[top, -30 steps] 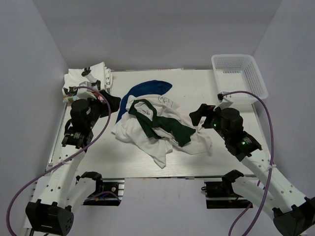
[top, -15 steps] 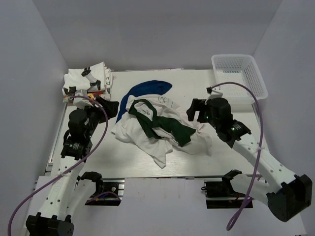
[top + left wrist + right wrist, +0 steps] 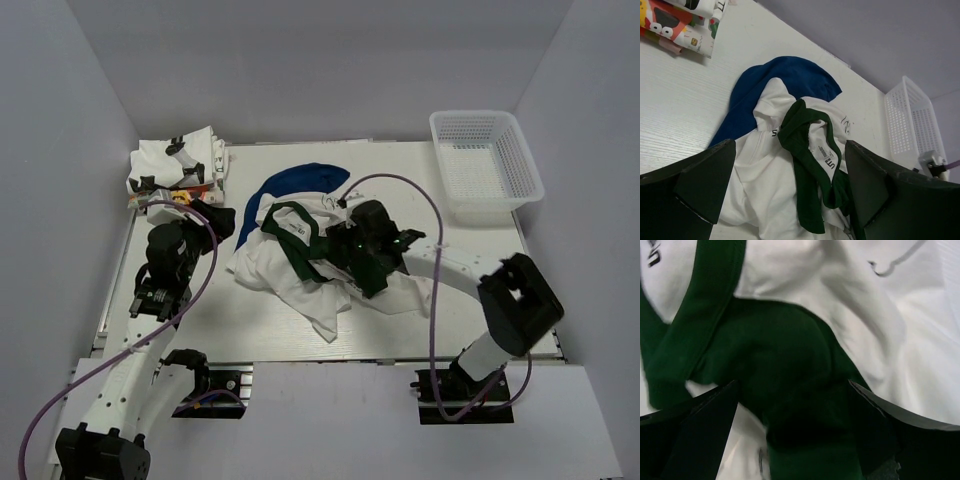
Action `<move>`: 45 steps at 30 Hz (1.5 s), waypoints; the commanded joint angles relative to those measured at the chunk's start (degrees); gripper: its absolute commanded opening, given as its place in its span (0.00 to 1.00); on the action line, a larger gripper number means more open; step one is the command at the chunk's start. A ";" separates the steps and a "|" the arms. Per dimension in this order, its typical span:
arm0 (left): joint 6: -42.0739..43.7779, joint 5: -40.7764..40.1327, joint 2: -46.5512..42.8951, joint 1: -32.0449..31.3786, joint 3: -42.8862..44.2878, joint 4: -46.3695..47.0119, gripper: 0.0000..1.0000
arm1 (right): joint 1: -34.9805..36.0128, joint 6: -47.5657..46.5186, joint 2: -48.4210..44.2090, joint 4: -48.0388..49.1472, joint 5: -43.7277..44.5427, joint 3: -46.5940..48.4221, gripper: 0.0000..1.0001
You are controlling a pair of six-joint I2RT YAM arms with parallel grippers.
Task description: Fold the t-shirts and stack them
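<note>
Both spread wide, the left claw [image 3: 790,145] hangs beside and the right claw [image 3: 792,385] over rumpled soft white tees [image 3: 272,270], one green-collared, overlapping one dark blue tee [image 3: 300,180].

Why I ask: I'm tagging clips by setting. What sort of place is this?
Probably a robotics lab cell: plain grey walls around a white table, two robot arms, crumpled white-and-green t-shirts.

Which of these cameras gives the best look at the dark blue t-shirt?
The left wrist view: the dark blue t-shirt lies close and large, partly under the white t-shirt with green trim. The top view shows it smaller, likewise partly covered. The right wrist view shows none of it.
</note>
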 commanded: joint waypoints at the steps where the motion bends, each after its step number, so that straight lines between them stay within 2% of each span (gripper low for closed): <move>1: -0.60 -2.14 -0.23 0.12 -1.51 1.94 1.00 | 2.07 -3.41 8.15 5.68 4.54 5.18 0.90; 5: 1.69 -1.62 0.38 0.12 0.15 0.10 1.00 | 2.24 0.10 17.93 6.30 5.35 12.29 0.90; 7: 2.22 -2.23 1.00 0.12 1.03 -1.65 1.00 | 1.80 3.60 20.48 5.61 6.14 15.81 0.48; 8: 2.22 -3.01 1.00 0.12 1.82 -2.27 1.00 | 1.54 4.93 20.32 5.25 6.40 16.52 0.33; 9: 2.22 -3.02 1.00 0.12 1.83 -2.28 1.00 | 1.28 5.03 20.06 5.33 7.45 17.05 0.08; 10: 2.74 -3.72 1.00 0.12 1.83 -2.89 1.00 | 1.45 4.94 17.27 5.94 7.72 17.06 0.00; 14: 3.62 -2.33 1.00 0.12 1.83 -2.11 1.00 | 1.10 4.85 8.22 6.74 13.41 16.27 0.00; 17: 4.33 -0.57 0.48 -0.41 1.13 0.35 1.00 | 1.01 5.29 -0.82 3.32 18.61 19.25 0.00; 21: 4.33 0.66 -0.05 -0.41 -0.01 2.12 1.00 | 0.49 5.12 -7.45 -1.08 24.94 23.12 0.00; 26: 4.86 0.67 0.48 -0.41 1.12 2.65 1.00 | -0.92 -0.32 -11.59 5.04 32.42 31.72 0.00; 33: 4.86 -0.03 1.00 -0.41 2.36 0.18 1.00 | -4.96 -20.16 -2.91 12.09 43.39 48.87 0.00; 35: 5.38 -0.03 1.00 -0.41 2.36 -0.42 1.00 | -7.75 -28.78 -1.14 24.51 48.46 51.06 0.00; 36: 5.38 -0.56 1.00 -0.41 2.36 -0.43 1.00 | -8.47 -31.77 0.79 27.71 49.72 51.86 0.00; 37: 5.38 -0.56 1.00 -0.41 2.36 -0.43 1.00 | -10.22 -41.28 2.98 38.36 51.39 52.73 0.00; 40: 5.38 -1.09 1.00 -0.41 2.36 -0.43 1.00 | -14.71 -49.88 8.00 42.94 49.83 63.42 0.00; 41: 5.38 -1.09 1.00 -0.41 2.97 0.09 1.00 | -15.68 -52.43 12.54 42.08 48.52 65.81 0.00; 43: 6.17 0.83 2.49 -0.41 3.76 0.10 1.00 | -19.89 -55.17 15.64 41.89 47.80 74.24 0.00; 45: 6.01 -0.29 5.13 -0.41 5.68 -1.38 1.00 | -24.00 -57.37 21.27 42.77 46.75 78.29 0.00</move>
